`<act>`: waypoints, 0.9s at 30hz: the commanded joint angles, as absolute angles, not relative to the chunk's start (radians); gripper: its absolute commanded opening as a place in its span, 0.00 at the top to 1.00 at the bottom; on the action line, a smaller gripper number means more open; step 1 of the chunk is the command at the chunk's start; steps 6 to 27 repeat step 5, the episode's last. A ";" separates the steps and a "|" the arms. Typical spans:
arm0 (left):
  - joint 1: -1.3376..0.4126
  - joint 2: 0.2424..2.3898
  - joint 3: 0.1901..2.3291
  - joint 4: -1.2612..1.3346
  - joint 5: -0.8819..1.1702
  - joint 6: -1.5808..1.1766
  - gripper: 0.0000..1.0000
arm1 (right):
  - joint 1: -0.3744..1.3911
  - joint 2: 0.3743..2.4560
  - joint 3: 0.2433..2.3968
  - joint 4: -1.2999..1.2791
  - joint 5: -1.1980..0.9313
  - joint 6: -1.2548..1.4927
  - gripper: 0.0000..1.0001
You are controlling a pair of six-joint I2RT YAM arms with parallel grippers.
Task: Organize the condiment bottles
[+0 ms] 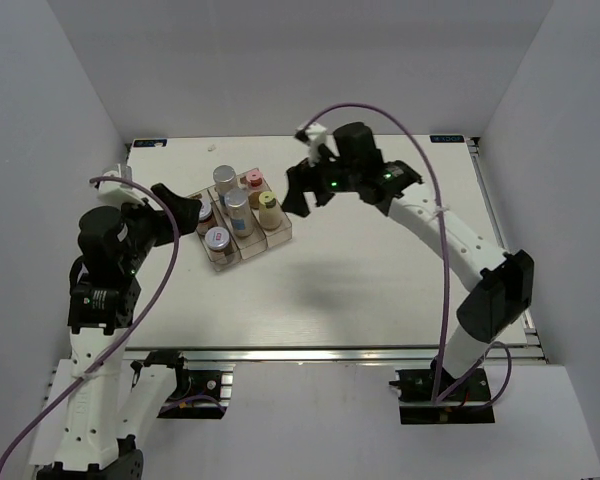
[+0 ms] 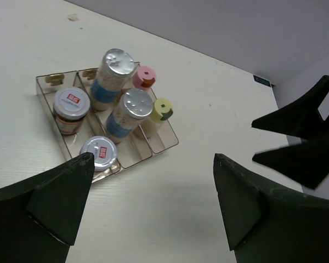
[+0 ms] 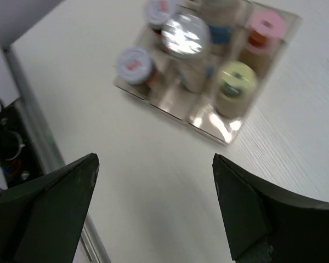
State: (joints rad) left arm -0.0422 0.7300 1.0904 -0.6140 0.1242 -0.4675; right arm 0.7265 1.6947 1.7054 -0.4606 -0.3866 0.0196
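Six condiment bottles stand in a clear three-compartment tray [image 1: 278,238]. Two tall silver-lidded bottles [image 1: 225,178] [image 1: 237,200] fill the middle compartment. A pink-lidded bottle [image 1: 254,180] and a pale yellow-lidded one [image 1: 269,200] are in the right compartment. Two short white-lidded jars [image 1: 217,238] [image 1: 205,213] are in the left one. My left gripper [image 1: 185,212] is open and empty just left of the tray. My right gripper [image 1: 303,190] is open and empty just right of it, above the table. The left wrist view shows the same bottles, among them the pink lid [image 2: 144,76] and the yellow lid [image 2: 162,108].
White walls close in the table on the left, back and right. A small white scrap [image 1: 212,145] lies near the table's back edge. The table's metal front rail [image 1: 330,352] runs along the near edge.
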 commanded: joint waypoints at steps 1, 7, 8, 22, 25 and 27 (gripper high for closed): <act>-0.040 0.738 1.069 -0.506 0.232 -0.456 0.02 | 0.617 1.597 1.625 -0.532 -0.316 0.058 0.11; -0.041 0.758 1.032 -0.443 0.302 -0.459 0.02 | 0.575 1.484 1.505 -0.450 -0.213 0.055 0.10; -0.041 0.758 1.032 -0.443 0.302 -0.459 0.02 | 0.575 1.484 1.505 -0.450 -0.213 0.055 0.10; -0.041 0.758 1.032 -0.443 0.302 -0.459 0.02 | 0.575 1.484 1.505 -0.450 -0.213 0.055 0.10; -0.041 0.758 1.032 -0.443 0.302 -0.459 0.02 | 0.575 1.484 1.505 -0.450 -0.213 0.055 0.10; -0.041 0.758 1.032 -0.443 0.302 -0.459 0.02 | 0.575 1.484 1.505 -0.450 -0.213 0.055 0.10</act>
